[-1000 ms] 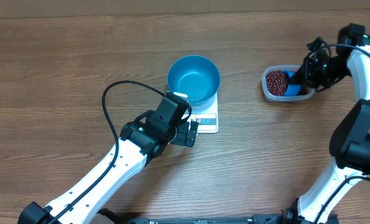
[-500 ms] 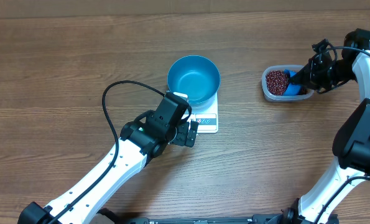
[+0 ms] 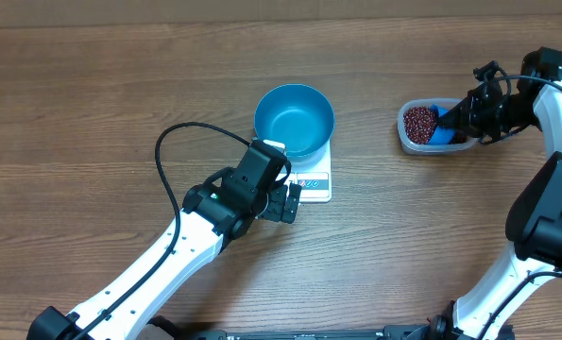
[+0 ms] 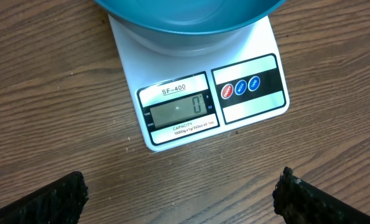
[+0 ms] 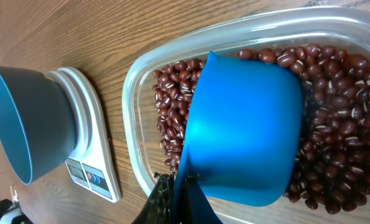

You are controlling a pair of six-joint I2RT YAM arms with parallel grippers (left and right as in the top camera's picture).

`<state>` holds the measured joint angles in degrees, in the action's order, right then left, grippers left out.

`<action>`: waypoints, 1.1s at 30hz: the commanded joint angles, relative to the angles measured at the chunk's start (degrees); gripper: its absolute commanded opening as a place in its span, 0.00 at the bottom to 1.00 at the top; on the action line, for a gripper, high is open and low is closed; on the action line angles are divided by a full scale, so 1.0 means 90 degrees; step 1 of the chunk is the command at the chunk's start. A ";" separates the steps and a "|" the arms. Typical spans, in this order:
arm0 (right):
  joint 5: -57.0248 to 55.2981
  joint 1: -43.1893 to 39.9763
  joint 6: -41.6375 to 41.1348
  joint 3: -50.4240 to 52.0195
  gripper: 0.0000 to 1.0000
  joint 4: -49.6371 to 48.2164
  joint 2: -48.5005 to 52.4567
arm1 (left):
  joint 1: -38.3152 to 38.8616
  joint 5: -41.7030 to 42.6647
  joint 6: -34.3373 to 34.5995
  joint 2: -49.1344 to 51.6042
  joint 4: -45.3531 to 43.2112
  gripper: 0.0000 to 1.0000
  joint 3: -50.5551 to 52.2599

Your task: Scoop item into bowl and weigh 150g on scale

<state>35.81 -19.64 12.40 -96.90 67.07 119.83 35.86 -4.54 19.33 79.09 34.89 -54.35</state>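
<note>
The bowl sits on the scale. Just beside the scale's display edge, the left gripper hovers with its jaws spread wide. Well right of the scale, the right gripper clamps a scoop lying on the beans in their tub.

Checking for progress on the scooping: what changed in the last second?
The right claw, shut on the blue scoop in the tub of beans, barely moved; the scoop stayed in the tub. Nothing was grasped or released. The left claw, open near the scale, the bowl and the scale did not move.
</note>
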 commanded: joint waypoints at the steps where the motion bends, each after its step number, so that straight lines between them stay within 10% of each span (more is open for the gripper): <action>1: -0.0488 0.0175 -0.0041 0.0357 0.04 0.0019 0.0510 | -0.0024 -0.0053 -0.0102 -0.0036 0.0000 1.00 0.0073; 33: -0.0049 -0.0097 0.0177 0.0338 0.04 0.0151 0.0510 | -0.0024 -0.0053 -0.0102 -0.0036 0.0000 1.00 0.0073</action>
<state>37.63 -20.38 12.47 -96.31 68.31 119.85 35.86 -4.54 19.33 79.09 34.87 -54.35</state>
